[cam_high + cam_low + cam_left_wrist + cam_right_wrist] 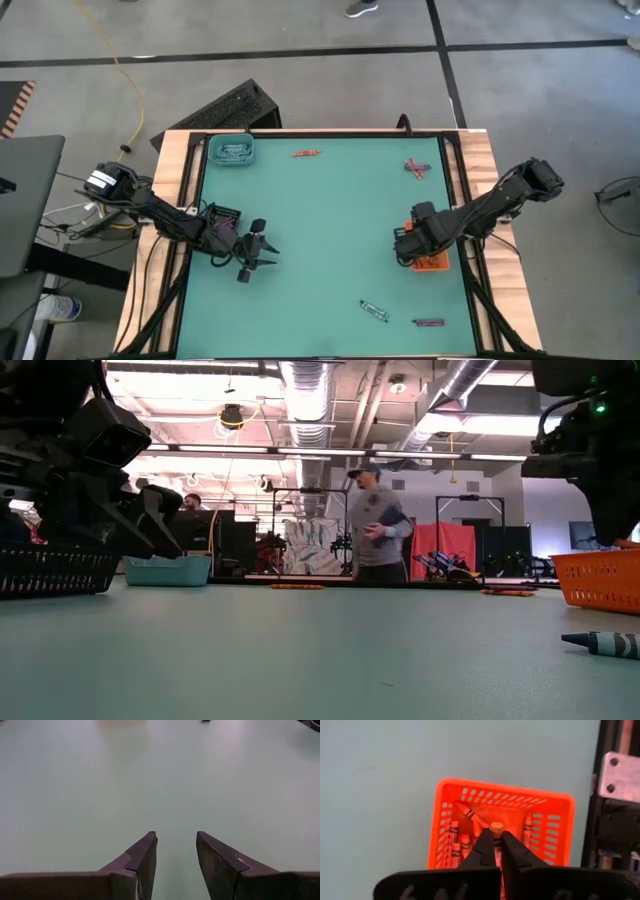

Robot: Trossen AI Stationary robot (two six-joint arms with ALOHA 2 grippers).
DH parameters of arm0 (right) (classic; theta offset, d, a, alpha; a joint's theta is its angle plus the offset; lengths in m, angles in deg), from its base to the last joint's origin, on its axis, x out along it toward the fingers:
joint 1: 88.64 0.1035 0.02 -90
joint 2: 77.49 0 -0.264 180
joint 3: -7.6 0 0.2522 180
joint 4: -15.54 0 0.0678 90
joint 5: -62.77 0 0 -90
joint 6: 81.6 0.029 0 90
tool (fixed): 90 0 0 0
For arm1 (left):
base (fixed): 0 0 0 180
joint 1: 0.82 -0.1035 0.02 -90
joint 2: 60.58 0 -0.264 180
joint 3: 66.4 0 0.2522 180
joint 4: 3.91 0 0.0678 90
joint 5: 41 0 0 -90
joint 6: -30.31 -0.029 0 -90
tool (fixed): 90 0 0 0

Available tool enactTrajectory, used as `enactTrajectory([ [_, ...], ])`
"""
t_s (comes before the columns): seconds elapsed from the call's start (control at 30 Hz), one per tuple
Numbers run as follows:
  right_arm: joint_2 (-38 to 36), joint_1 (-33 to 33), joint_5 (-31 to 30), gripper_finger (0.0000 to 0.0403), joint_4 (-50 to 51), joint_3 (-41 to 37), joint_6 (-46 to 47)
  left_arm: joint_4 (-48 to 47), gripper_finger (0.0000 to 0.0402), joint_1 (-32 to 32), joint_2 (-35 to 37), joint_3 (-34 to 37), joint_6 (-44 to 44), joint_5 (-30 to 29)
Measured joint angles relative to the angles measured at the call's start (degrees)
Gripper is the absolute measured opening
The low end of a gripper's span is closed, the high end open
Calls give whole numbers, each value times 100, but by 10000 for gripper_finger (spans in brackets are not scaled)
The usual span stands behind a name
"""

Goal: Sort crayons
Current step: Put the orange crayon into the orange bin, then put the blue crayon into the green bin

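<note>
3 trays [231, 151]; approx 5 loose crayons [305, 153] on table, several more in orange tray.

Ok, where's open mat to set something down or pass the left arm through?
The middle of the mat is bare, between the left gripper and the orange tray. Crayons lie along the edges: orange crayon far side, purple-and-orange pair, grey crayon and purple crayon near side. The right gripper hangs over the tray.

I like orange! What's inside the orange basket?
Orange crayons lie inside the orange basket. The right tool hangs empty above it and hides the basket's middle.
</note>
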Motion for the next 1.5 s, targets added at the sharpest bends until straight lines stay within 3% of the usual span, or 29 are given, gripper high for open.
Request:
enactTrajectory([
  [0.5, 0, 34, 160, 136, 113, 37, -129, -96, 129, 0, 0, 1, 97, 10],
  [0.77, 9, 588, -256, 133, -542, 893, -1002, -119, 129, 0, 0, 1, 95, 209],
  [1.0, 235, 1398, -780, 128, -3572, 1087, -2871, -170, 129, 0, 0, 1, 95, 415],
  [1.17, 1043, 1810, -780, 127, -5154, 1091, -3890, -167, 129, 0, -9, 1, 87, 407],
  [1.5, 2471, 2136, -728, 127, -4389, 1728, -3594, -162, 129, -1, -9, 1, 81, 269],
])
